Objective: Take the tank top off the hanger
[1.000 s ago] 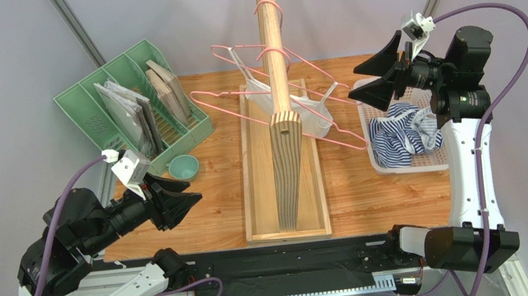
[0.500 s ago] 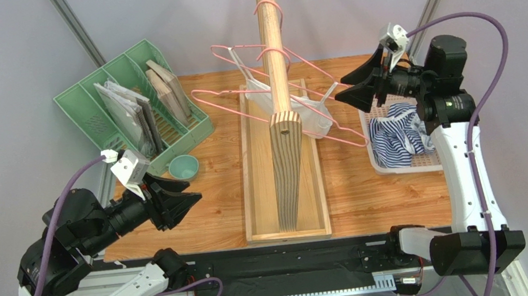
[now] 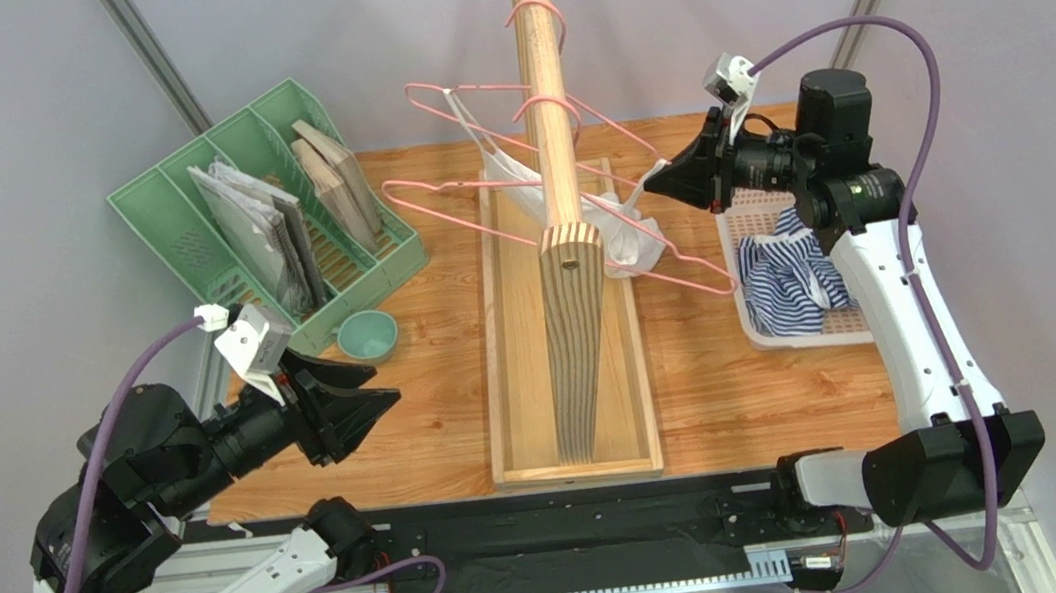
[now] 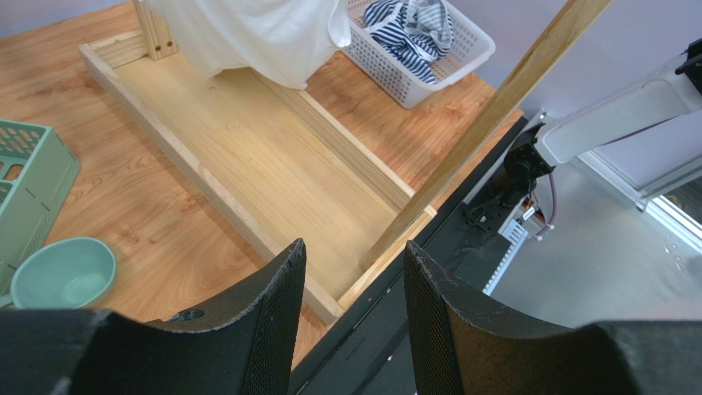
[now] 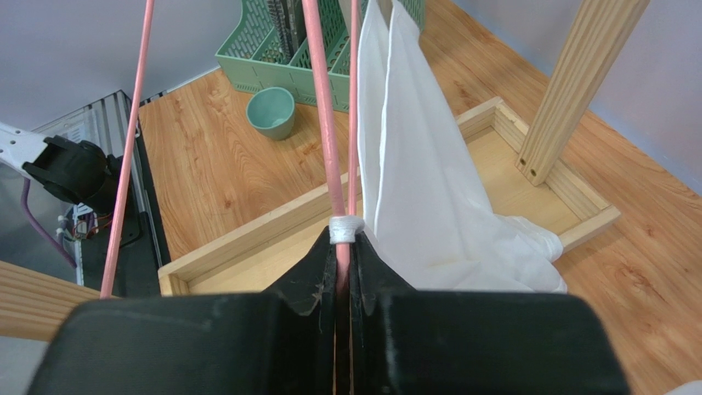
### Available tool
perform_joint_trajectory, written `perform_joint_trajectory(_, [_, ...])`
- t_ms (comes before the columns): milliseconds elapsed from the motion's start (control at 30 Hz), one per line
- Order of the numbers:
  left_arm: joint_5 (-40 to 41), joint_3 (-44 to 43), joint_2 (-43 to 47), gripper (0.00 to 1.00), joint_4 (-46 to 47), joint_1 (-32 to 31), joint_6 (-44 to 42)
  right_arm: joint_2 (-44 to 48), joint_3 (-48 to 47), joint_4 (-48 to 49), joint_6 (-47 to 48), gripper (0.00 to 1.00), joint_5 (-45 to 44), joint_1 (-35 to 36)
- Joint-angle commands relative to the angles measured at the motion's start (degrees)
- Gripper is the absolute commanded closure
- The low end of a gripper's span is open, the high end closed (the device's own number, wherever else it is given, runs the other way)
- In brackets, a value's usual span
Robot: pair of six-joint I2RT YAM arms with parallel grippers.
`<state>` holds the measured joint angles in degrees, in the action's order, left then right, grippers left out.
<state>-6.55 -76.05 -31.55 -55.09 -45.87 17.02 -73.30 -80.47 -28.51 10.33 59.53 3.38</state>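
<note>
A white tank top (image 3: 628,235) hangs on a pink wire hanger (image 3: 667,268) hooked over the wooden rail (image 3: 544,68). My right gripper (image 3: 659,181) is at the hanger's right shoulder. In the right wrist view this gripper (image 5: 342,247) is shut on the pink hanger (image 5: 323,107) wire, just below the white strap wrapped around it. The tank top (image 5: 424,206) drapes to the right of the fingers. My left gripper (image 3: 390,400) hovers at the near left, far from the garment. In its own view the left gripper (image 4: 354,255) is open and holds nothing.
A green file organizer (image 3: 259,209) and a teal cup (image 3: 367,335) stand on the left. A white basket (image 3: 811,334) with striped cloth (image 3: 786,277) sits on the right. The rail's wooden base tray (image 3: 518,389) fills the middle. One more pink hanger hangs on the rail.
My right arm swung left from above the basket to the hanger, and its jaws closed on the wire. The hanger tilted slightly. The left arm stayed put.
</note>
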Motion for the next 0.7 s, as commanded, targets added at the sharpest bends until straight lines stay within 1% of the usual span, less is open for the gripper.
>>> perform_joint_trajectory(0, [0.2, 0.0, 1.0, 0.47, 0.3, 0.2, 1.3, 0.5, -2.6, 1.1, 1.4, 0.99, -1.2, 0.1])
perform_joint_trajectory(33, [0.4, 0.0, 1.1, 0.47, 0.3, 0.2, 1.4, 0.5, -2.7, 1.1, 1.4, 1.00, -1.0, 0.1])
perform_joint_trajectory(267, [1.2, 0.3, 2.1, 0.47, -0.4, 0.2, 1.6, 0.8, -3.5, 4.1, -0.9, 1.00, 0.4, 0.2])
perform_joint_trajectory(400, [1.5, 0.4, 2.5, 0.47, -0.7, 0.2, 1.6, 0.6, -6.5, 5.3, -2.9, 1.00, -0.2, 0.1])
perform_joint_trajectory(567, [2.2, 0.5, 3.2, 0.47, -1.1, 0.2, 1.4, 1.6, -8.3, 12.8, -9.3, 1.00, -0.3, 0.2])
perform_joint_trajectory(667, [2.6, 0.1, 3.7, 0.47, -1.5, 0.2, 1.4, 2.0, -9.5, 12.9, -10.0, 1.00, -1.8, 0.1])
